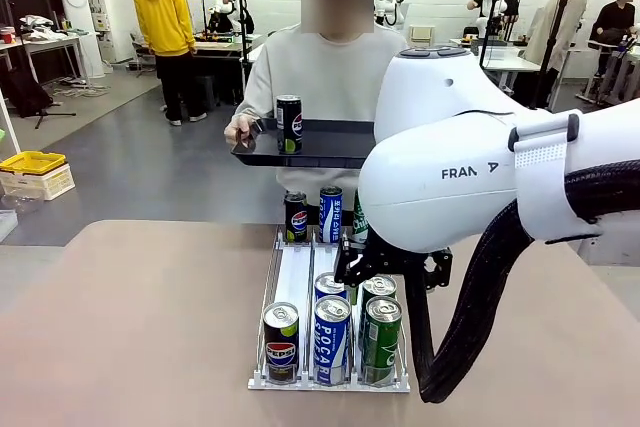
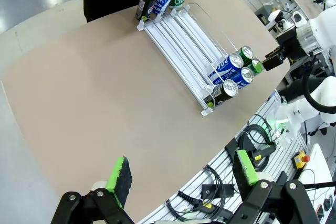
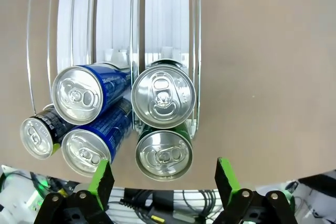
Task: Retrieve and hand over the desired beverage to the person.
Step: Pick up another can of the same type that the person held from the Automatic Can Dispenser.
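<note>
The person [image 1: 330, 77] in a light grey sweatshirt stands at the far side, holding a black tray [image 1: 330, 147] with a black Pepsi can [image 1: 289, 125] on it. A clear three-lane rack [image 1: 290, 277] on the table holds black, blue and green cans at both ends. My right gripper [image 3: 164, 179] hangs open right above the near green cans [image 3: 163, 155], touching nothing. My left gripper [image 2: 182, 171] stands open and empty over the table's near edge, well away from the rack [image 2: 184, 40].
Blue Pocari cans [image 3: 84, 94] and a black can [image 3: 38, 136] sit close beside the green lane. Three more cans [image 1: 330, 212] stand at the rack's far end under the tray. Cables and fittings [image 2: 252, 145] run along the table's near edge. Bare tabletop [image 1: 130, 327] lies left of the rack.
</note>
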### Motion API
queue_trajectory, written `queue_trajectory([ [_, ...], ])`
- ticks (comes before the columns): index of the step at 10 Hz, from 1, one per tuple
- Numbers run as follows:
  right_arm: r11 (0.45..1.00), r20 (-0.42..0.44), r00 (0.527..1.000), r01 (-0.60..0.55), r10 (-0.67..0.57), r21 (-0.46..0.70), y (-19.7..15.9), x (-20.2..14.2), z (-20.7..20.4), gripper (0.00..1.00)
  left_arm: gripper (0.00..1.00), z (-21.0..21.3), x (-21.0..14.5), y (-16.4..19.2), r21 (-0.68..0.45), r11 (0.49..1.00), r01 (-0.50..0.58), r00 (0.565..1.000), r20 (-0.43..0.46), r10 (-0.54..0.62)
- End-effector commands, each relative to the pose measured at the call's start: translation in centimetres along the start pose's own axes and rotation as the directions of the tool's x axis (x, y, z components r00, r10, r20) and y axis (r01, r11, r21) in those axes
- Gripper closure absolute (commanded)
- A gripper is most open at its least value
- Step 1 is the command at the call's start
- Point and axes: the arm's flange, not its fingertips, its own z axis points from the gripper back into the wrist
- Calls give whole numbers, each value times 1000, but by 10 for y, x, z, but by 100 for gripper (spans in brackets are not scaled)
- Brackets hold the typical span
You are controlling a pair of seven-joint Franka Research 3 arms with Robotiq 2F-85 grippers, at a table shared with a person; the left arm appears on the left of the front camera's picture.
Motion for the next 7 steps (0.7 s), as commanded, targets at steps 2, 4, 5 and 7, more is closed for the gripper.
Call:
queue_trajectory([
  [2, 999, -4, 999, -36, 36, 21, -8, 7, -11, 0, 0, 1, -2, 1, 1, 1000, 4, 1000, -5, -4],
  [4, 998, -19, 998, -53, 53, 26, -4, 9, -17, 0, 0, 1, -2, 1, 1, 1000, 4, 1000, -5, -4],
  [5, 998, -32, 997, -63, 64, 26, -1, 9, -21, 0, 0, 1, -2, 1, 1, 1000, 4, 1000, -5, -4],
  [7, 997, -51, 995, -80, 81, 22, 2, 9, -25, 0, 0, 1, -2, 1, 1, 1000, 4, 1000, -5, -4],
])
